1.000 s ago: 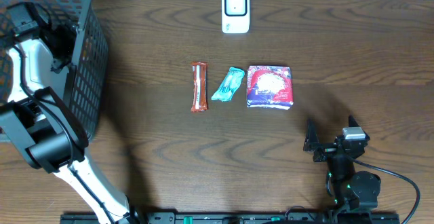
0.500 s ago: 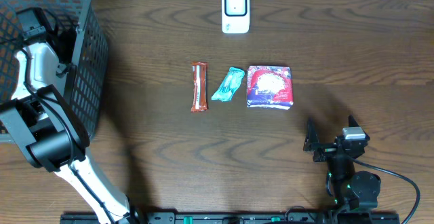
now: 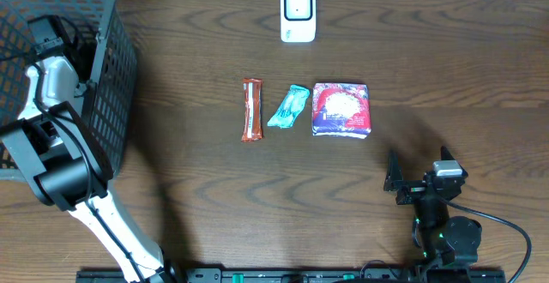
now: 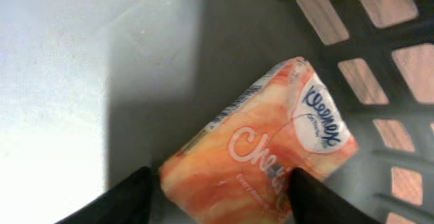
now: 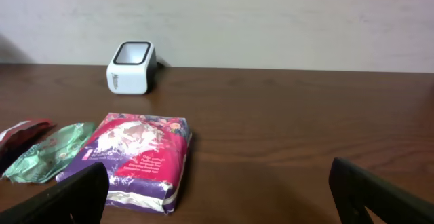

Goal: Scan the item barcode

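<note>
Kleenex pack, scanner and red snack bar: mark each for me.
Kleenex pack [image 4: 258,156], left wrist view, middle of its orange wrapper.
scanner [image 3: 298,13], overhead view, centre of its white top.
red snack bar [image 3: 250,109], overhead view, middle of the wrapper.

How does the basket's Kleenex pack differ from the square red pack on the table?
The Kleenex pack is orange; the square red pack is red with purple edges. The Kleenex pack lies in the basket between the fingers of the left tool; the square red pack lies untouched on the table. Both are soft wrapped packs.
</note>
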Controlling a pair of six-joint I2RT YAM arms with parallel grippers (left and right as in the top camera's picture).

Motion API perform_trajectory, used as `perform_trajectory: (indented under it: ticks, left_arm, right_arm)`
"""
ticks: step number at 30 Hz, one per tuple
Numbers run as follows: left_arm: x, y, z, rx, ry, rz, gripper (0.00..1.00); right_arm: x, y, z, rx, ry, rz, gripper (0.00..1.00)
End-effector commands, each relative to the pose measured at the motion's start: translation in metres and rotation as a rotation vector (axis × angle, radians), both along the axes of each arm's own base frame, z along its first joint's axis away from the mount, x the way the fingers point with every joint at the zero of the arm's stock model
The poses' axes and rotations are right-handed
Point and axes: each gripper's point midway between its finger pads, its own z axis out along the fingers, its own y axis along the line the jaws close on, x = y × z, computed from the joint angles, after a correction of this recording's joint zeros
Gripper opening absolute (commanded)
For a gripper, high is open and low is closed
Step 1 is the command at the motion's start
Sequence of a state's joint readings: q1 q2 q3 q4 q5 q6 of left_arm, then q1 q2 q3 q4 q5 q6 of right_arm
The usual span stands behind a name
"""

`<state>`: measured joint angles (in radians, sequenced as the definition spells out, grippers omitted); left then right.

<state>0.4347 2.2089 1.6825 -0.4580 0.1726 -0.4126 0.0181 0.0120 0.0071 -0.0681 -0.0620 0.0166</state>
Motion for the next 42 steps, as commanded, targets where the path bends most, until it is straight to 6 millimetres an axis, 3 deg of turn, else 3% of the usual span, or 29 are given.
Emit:
perform_trajectory:
  ticks: [1, 3, 4, 5, 8, 13, 20, 27, 31, 36, 39, 42]
  left_arm:
    - [-0.008, -0.001, -0.025, -0.012, 0.056, 0.002, 0.50]
    - [-0.008, -0.001, -0.026, -0.013, 0.058, 0.003, 0.32]
    - [-0.008, -0.001, -0.025, -0.012, 0.057, 0.004, 0.10]
    - [-0.008, -0.001, -0.024, -0.014, 0.055, 0.003, 0.07]
    - [-0.007, -0.001, -0.007, -0.007, 0.030, 0.002, 0.08]
    - [-0.010, 0.003, 0.050, 0.030, -0.048, 0.010, 0.07]
    - [-0.032, 0.009, 0.163, 0.113, -0.216, 0.041, 0.07]
    - [-0.078, 0.007, 0.278, 0.106, -0.451, 0.212, 0.07]
    - [-0.101, -0.021, 0.338, 0.085, -0.598, 0.206, 0.07]
    - [-0.117, -0.082, 0.389, 0.051, -0.730, 0.052, 0.07]
    - [-0.116, -0.126, 0.401, 0.003, -0.765, -0.069, 0.07]
    - [-0.108, -0.174, 0.392, -0.054, -0.736, -0.186, 0.07]
  right_arm:
    - [0.000, 0.001, 0.000, -0.011, -0.001, 0.005, 0.99]
    - [0.000, 0.001, 0.000, -0.011, -0.001, 0.005, 0.99]
    - [0.000, 0.001, 0.000, -0.011, -0.001, 0.005, 0.99]
    - [0.000, 0.001, 0.000, -0.011, -0.001, 0.005, 0.99]
    - [0.000, 0.001, 0.000, -0.011, -0.001, 0.005, 0.99]
    - [0.000, 0.001, 0.000, -0.011, -0.001, 0.005, 0.99]
    - [0.000, 0.001, 0.000, -0.011, -0.001, 0.005, 0.99]
    - [0.000, 0.001, 0.000, -0.011, -0.001, 0.005, 0.99]
    - [0.000, 0.001, 0.000, -0.011, -0.001, 0.005, 0.99]
    - [0.000, 0.001, 0.000, -0.011, -0.001, 0.005, 0.99]
    - [0.000, 0.001, 0.000, -0.011, -0.001, 0.005, 0.99]
    - [0.000, 0.001, 0.000, -0.011, -0.001, 0.005, 0.99]
